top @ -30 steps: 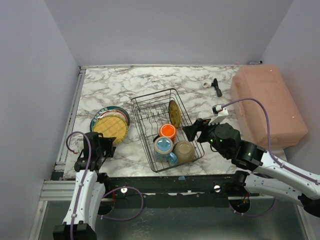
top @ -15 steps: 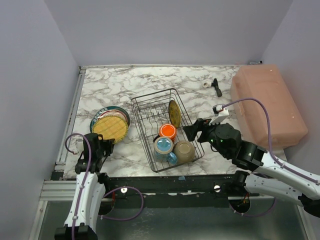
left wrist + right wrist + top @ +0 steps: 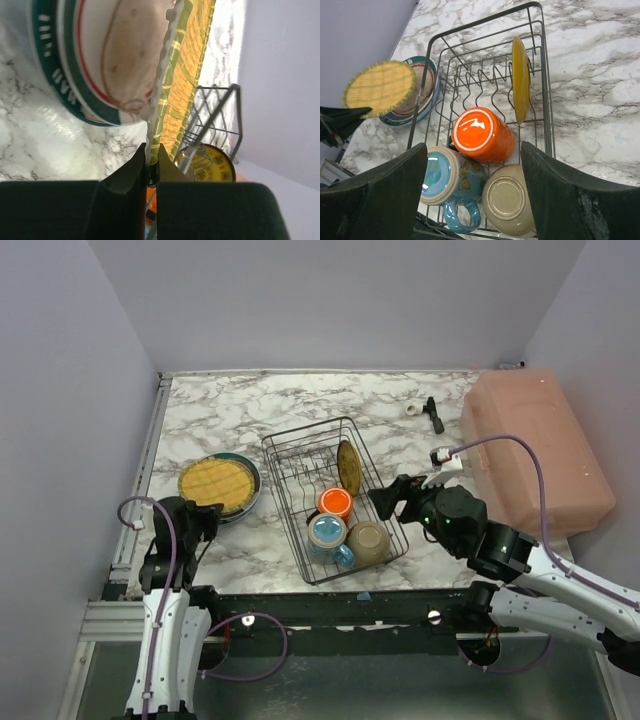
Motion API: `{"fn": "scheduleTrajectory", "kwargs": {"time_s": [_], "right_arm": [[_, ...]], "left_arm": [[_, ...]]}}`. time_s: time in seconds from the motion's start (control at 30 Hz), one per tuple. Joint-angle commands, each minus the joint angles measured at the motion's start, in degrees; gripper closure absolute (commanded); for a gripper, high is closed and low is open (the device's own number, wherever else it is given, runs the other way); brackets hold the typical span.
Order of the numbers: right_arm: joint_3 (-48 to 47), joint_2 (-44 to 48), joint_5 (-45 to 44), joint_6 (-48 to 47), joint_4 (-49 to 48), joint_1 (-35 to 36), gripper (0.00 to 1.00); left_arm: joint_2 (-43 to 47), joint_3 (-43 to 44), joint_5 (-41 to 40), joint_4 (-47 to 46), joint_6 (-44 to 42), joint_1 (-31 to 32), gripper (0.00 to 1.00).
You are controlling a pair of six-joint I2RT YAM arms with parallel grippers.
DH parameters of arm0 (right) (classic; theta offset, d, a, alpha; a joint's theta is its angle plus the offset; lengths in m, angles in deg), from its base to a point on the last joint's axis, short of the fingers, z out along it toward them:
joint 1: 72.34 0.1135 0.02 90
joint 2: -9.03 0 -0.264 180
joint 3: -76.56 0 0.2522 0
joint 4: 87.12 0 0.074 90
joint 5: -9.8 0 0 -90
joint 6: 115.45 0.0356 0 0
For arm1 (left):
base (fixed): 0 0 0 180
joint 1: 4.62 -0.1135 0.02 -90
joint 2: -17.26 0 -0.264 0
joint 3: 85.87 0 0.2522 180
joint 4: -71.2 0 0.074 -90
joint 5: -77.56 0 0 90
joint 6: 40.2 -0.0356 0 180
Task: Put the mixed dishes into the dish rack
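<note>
Jaws: left gripper (image 3: pixel 151 160) clamped on the near rim of the larger yellow plate (image 3: pixel 215 482), holding it raised over the remaining plate stack (image 3: pixel 250 483) at 9 o'clock of the dish rack (image 3: pixel 300 475). Right gripper (image 3: pixel 392 493) spread wide, empty, at 3 o'clock of the rack.

Rack near end is packed with the orange mug (image 3: pixel 335 503), blue mug (image 3: pixel 327 533) and upturned bowl (image 3: pixel 369 542). Small yellow plate (image 3: pixel 347 467) stands in the right tines. Rack's left wall sits between the held plate and the tines. Pink box (image 3: pixel 535 450) is at 2 o'clock, black tool (image 3: pixel 433 415) at 1.

Versus a second ago: left jaws were part open and the plate lay on the stack. Right arm is barely changed.
</note>
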State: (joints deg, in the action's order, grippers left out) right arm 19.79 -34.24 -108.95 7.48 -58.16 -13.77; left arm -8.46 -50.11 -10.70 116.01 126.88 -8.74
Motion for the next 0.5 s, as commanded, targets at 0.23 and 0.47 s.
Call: {"fn": "scheduleTrajectory", "kwargs": {"time_s": [0.23,0.47], "right_arm": [[-2.91,-3.93,6.17,3.53,-3.25,0.47,0.21],[-4.2,-7.93,18.74,9.83,-11.11,0.33,0.01]], "left_arm": [[-0.88,14.12,17.2,-19.13,-17.82,0.34,1.0],[-7.25,16.41,38.79,-32.94,-17.9,2.99,1.0]]}}
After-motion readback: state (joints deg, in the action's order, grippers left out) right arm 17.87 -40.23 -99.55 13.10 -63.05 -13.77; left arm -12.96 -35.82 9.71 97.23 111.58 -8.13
